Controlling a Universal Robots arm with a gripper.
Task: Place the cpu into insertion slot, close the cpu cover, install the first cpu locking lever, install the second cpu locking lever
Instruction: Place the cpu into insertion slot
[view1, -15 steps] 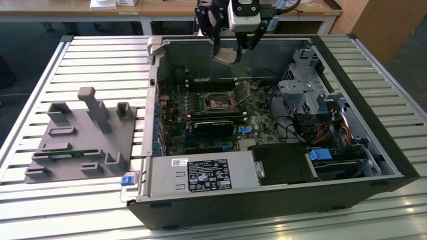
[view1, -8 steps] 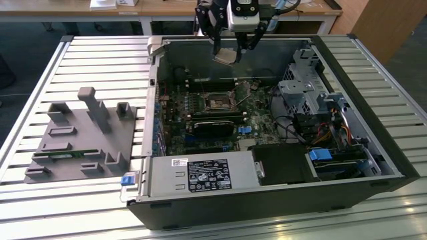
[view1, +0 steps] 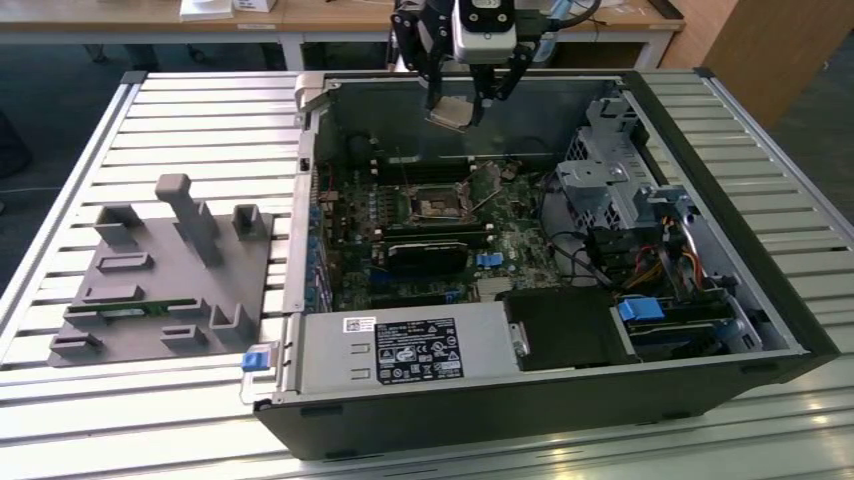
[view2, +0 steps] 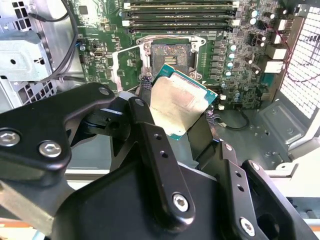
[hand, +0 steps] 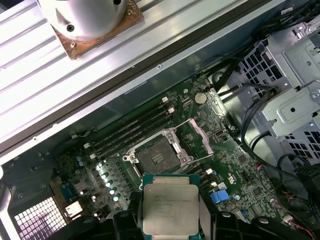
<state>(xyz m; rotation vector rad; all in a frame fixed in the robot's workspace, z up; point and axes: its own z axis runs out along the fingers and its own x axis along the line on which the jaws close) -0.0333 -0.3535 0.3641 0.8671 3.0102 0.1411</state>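
Observation:
My gripper (view1: 454, 106) hangs above the back of the open computer case, shut on the cpu (view1: 450, 113), a flat silvery-tan square chip with a green edge. In the second wrist view the cpu (view2: 177, 105) (hand: 170, 205) sits tilted between the black fingers (view2: 150, 130), well above the motherboard. The insertion slot (view1: 438, 207) (view2: 167, 54) (hand: 157, 157) lies bare in the middle of the board, its dark frame around dull contacts. The cpu cover (view2: 129, 65) (hand: 201, 137), a thin silvery frame, stands swung up beside the slot.
Long black memory slots (hand: 135, 125) run beside the socket. A metal drive cage (view1: 621, 190) with cables fills the case's side at the exterior view's right, and a power supply (view1: 400, 350) sits at the front. A grey fixture (view1: 167, 270) lies on the slatted table.

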